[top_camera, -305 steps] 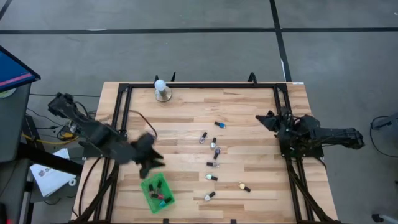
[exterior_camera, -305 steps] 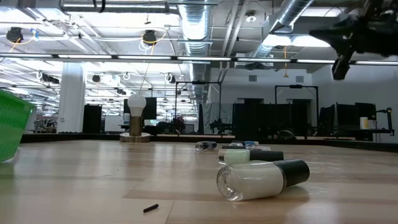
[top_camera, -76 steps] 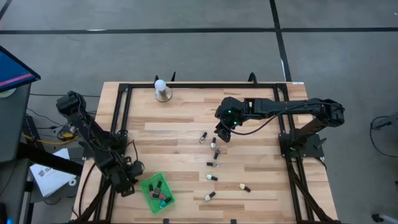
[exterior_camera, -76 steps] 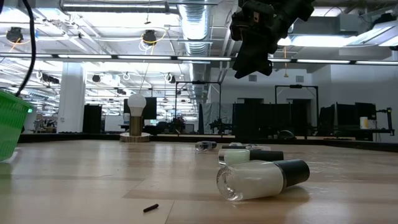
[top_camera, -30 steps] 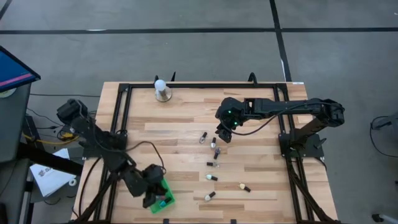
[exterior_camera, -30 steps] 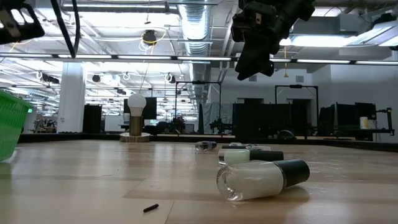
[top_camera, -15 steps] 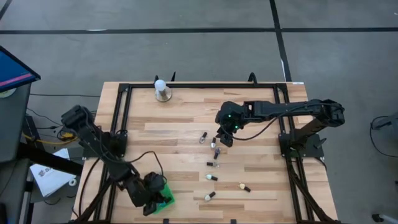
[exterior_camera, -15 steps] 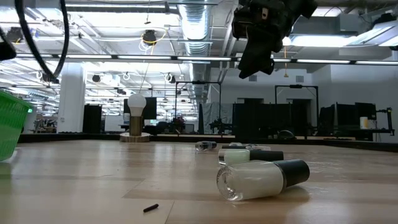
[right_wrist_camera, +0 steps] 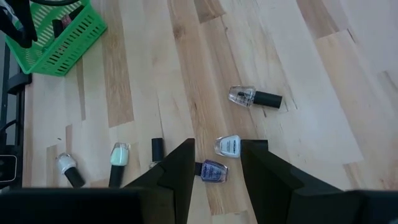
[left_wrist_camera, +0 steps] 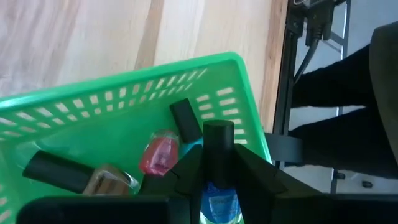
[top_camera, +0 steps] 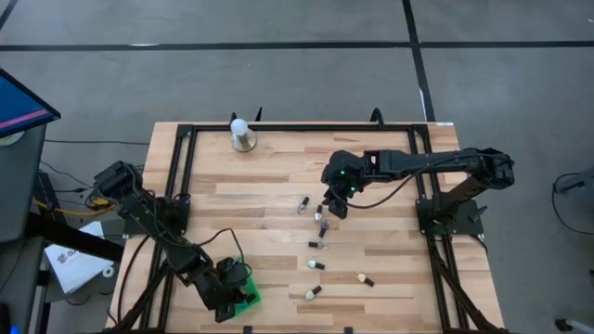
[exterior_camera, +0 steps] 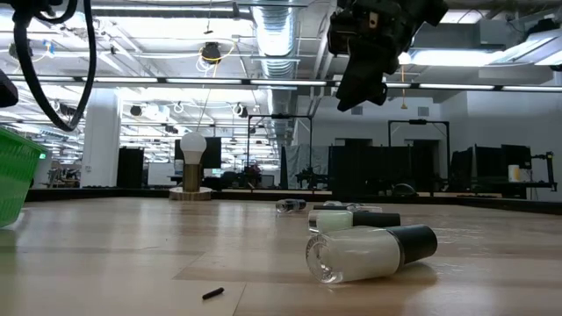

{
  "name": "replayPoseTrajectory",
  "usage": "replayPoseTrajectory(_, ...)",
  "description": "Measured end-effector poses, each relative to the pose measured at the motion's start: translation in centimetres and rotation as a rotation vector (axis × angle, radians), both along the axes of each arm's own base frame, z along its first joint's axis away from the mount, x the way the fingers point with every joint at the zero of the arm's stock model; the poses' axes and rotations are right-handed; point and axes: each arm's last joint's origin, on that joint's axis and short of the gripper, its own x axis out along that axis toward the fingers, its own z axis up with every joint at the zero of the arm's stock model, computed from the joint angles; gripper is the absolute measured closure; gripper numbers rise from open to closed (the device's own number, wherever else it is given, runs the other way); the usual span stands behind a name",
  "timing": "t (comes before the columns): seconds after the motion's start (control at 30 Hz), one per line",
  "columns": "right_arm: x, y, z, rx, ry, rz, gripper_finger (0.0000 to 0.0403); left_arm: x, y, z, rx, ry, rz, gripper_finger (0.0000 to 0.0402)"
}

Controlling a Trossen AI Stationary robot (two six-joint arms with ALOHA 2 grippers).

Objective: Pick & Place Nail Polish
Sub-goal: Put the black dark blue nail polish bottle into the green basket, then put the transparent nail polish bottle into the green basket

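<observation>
High view: left gripper (top_camera: 225,295) poised over the green basket (top_camera: 249,299) at lower left of frame, apparently to drop a bottle in, while right gripper (top_camera: 332,208) hangs just above the loose nail polish bottles (top_camera: 318,245) scattered mid-table (top_camera: 269,186), likely lined up for the next pick. Left wrist view: jaws clenched on a blue nail polish bottle (left_wrist_camera: 219,200), cap up, directly above the basket holding a pink bottle (left_wrist_camera: 158,155) and others. Right wrist view: jaws released and spread over a purple bottle (right_wrist_camera: 214,171), a white bottle (right_wrist_camera: 227,145) just beside it.
</observation>
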Motion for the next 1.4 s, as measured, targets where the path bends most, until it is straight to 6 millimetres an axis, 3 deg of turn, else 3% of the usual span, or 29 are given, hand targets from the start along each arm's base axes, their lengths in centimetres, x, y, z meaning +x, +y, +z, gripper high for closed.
replayPoseTrajectory(0.47, 0.0, 0.2, 0.0, 0.001, 0.007, 0.005, 0.028, 0.1, 0.1, 0.0, 0.022, -0.007, -0.07, 0.0323)
replayPoseTrajectory(0.8, 0.0, 0.2, 0.0, 0.001, 0.007, 0.005, 0.028, 0.0, 0.0, 0.1, 0.01, 0.001, -0.081, 0.0267)
replayPoseTrajectory(0.93, 0.0, 0.2, 0.0, 0.001, 0.007, 0.005, 0.028, 0.2, 0.7, 1.4, -0.037, -0.021, -0.073, 0.0247)
replayPoseTrajectory(1.2, -0.2, 0.5, 0.4, 0.082, -0.001, 0.054, 0.028, 0.5, 5.2, 7.0, -0.036, -0.231, 0.011, 0.0247)
replayPoseTrajectory(1.4, -1.2, 0.8, 4.1, 0.078, -0.112, 0.074, 0.028, 0.9, 11.5, 10.0, 0.233, -0.402, 0.209, 0.0262)
